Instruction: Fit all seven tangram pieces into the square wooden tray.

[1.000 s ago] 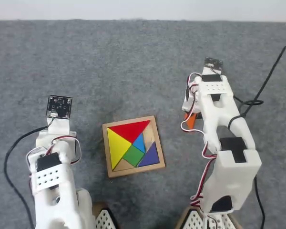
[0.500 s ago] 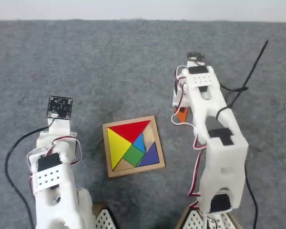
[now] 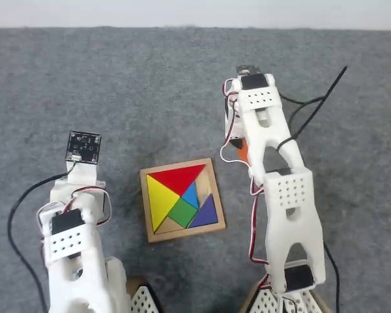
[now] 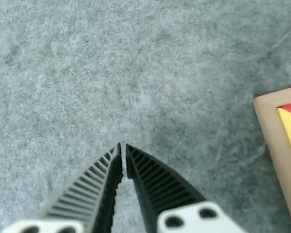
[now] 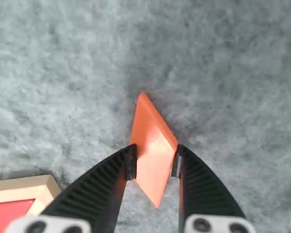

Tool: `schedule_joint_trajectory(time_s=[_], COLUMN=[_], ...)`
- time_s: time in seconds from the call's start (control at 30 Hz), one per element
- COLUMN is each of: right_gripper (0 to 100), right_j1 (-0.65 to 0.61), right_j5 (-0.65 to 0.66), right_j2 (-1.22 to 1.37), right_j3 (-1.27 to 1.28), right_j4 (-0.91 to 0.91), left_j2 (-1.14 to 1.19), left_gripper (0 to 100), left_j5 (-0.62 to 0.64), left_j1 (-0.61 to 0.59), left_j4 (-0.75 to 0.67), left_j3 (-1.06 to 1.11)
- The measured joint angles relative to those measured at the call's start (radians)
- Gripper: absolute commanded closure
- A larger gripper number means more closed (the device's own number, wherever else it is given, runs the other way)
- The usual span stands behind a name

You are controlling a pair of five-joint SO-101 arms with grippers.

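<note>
Since a second ago the right arm has swung across the grey felt table toward the tray, taking the orange piece with it, while the left arm has kept its place.

Seen from the right wrist, the orange piece is a flat, smooth parallelogram of one bright colour, its long points running away from and back toward the camera. The right gripper is closed on it: the two dark ribbed fingers press against its opposite long edges, with the near point hanging between them and the far point sticking out past the tips. From above, a sliver of the same orange shows under the right arm's wrist, just off the far right corner of the square wooden tray and not over it. A corner of the tray's pale rim lies close beside the gripper in the wrist view.

Inside the tray sit a red triangle, a yellow triangle, a small blue triangle, a green square and a purple triangle. Wood-coloured patches show by the right rim and at the near edge.

On the other side of the tray, the left gripper hovers over the felt with its fingers drawn together on nothing.
</note>
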Motion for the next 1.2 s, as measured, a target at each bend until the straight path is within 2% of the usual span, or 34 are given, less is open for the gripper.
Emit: schedule_joint_trajectory(time_s=[0.13,0.27,0.43,0.7,1.1,1.2], right_gripper=[89.2,97.3,94.6,98.5,98.6,98.9], right_j1=[-0.020,-0.026,-0.029,-0.118,-0.153,-0.155], right_j5=[0.054,0.072,0.091,0.132,0.150,0.166], right_j2=[0.091,0.137,0.137,0.137,0.137,0.123], right_j3=[-0.157,-0.241,-0.259,-0.253,-0.258,-0.252], right_j4=[0.061,0.071,0.071,0.071,0.071,0.071], left_j2=[0.000,0.000,0.000,0.000,0.000,0.000], left_gripper=[99,99,99,99,99,99], left_j5=[0.000,0.000,-0.002,-0.002,0.000,0.064], left_j1=[0.000,0.000,0.000,0.000,0.000,0.041], left_j4=[0.000,0.000,0.000,0.000,0.000,-0.012], left_j3=[0.000,0.000,0.000,0.000,0.000,-0.008])
